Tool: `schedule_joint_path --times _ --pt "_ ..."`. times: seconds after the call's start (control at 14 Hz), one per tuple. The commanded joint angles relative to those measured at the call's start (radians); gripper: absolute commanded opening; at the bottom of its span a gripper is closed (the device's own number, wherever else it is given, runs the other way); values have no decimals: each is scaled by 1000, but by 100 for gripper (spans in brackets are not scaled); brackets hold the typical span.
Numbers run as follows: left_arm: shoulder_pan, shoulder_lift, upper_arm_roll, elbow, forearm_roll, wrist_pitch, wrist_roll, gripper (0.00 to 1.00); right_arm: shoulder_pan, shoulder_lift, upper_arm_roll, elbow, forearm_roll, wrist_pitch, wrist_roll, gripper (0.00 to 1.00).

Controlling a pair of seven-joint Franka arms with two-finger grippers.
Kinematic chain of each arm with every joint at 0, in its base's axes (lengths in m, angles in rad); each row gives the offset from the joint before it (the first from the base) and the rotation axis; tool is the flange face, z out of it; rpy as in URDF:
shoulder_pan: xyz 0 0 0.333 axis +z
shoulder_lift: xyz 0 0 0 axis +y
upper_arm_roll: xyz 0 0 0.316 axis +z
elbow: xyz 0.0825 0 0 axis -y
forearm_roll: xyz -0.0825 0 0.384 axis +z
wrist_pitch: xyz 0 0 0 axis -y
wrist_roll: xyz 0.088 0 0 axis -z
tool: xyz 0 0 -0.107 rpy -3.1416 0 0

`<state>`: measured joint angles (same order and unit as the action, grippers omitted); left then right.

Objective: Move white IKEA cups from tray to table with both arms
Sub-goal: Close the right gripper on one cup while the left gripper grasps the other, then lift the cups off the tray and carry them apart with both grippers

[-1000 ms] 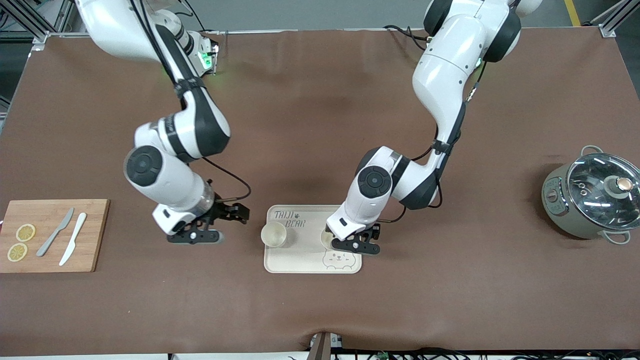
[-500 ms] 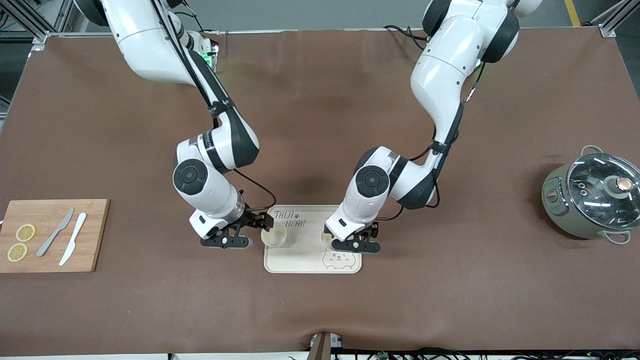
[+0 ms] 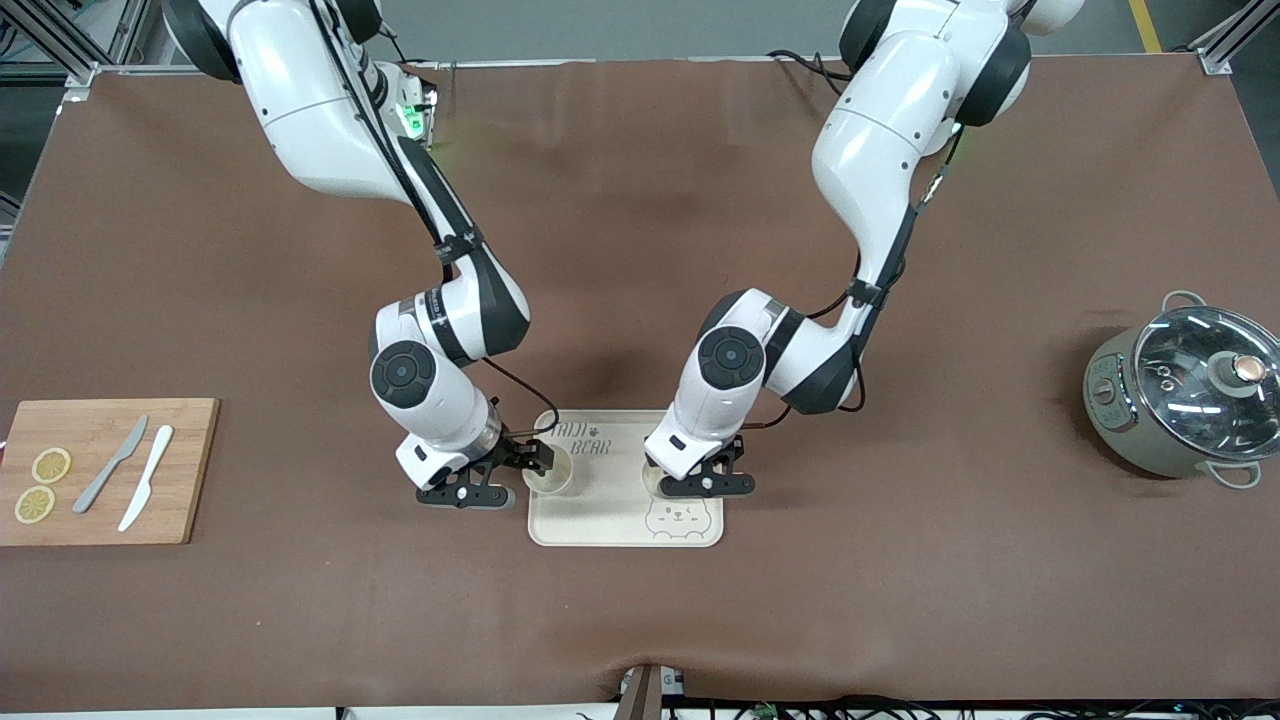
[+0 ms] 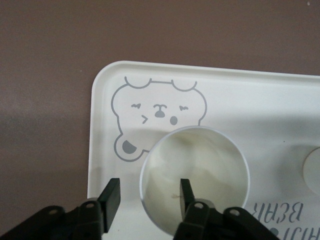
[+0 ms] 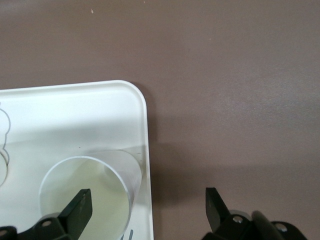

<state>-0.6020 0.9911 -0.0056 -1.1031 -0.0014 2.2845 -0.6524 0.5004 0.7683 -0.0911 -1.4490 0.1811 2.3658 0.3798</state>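
Two cream-white cups stand on the bear-printed tray (image 3: pixel 625 530). The cup toward the right arm's end (image 3: pixel 552 478) also shows in the right wrist view (image 5: pixel 87 195). My right gripper (image 3: pixel 535 462) is open wide at it, with one finger (image 5: pixel 80 207) over the cup's inside and the other (image 5: pixel 214 202) over the table beside the tray. The other cup (image 3: pixel 652 482) is mostly hidden under my left gripper (image 3: pixel 690 478). In the left wrist view this cup (image 4: pixel 200 165) has its wall between the open fingers, one finger (image 4: pixel 186 192) inside and one (image 4: pixel 111 197) outside.
A wooden cutting board (image 3: pixel 100 520) with two lemon slices (image 3: pixel 50 465) and two knives (image 3: pixel 110 465) lies at the right arm's end. A grey pot with a glass lid (image 3: pixel 1190 390) stands at the left arm's end.
My right arm has come down and moved a little sideways to the tray, and its gripper now stands at the cup. My left gripper has shifted only slightly at its cup.
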Motion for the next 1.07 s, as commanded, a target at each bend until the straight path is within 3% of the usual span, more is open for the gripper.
schedule_joint_path --times 0.0,0.21,0.43,0.57,0.64,0.79,0.86,1.0 --pt "-10 6 16 11 -25 4 -9 0 23 13 -10 29 23 -7 7 93" --pt "-4 -2 16 11 -26 0 -6 0 35 13 -10 29 20 -7 5 50" --pt "5 -60 16 6 -26 -54 -6 0 35 13 -10 29 14 -7 -1 19" --pt "37 -135 18 6 -19 -213 3 0 35 13 -10 29 9 -5 -9 11" --pt "57 -175 15 6 -19 -285 34 0 35 13 -10 29 8 -5 -7 2" --pt "93 -271 15 -10 -28 -411 114 0 35 11 -10 29 12 -7 -1 0" --pt "120 -322 12 -44 -28 -457 147 0 35 9 -10 30 14 -8 2 0" --pt "175 -450 12 -203 -28 -459 241 0 26 -3 -10 33 15 -19 4 0"
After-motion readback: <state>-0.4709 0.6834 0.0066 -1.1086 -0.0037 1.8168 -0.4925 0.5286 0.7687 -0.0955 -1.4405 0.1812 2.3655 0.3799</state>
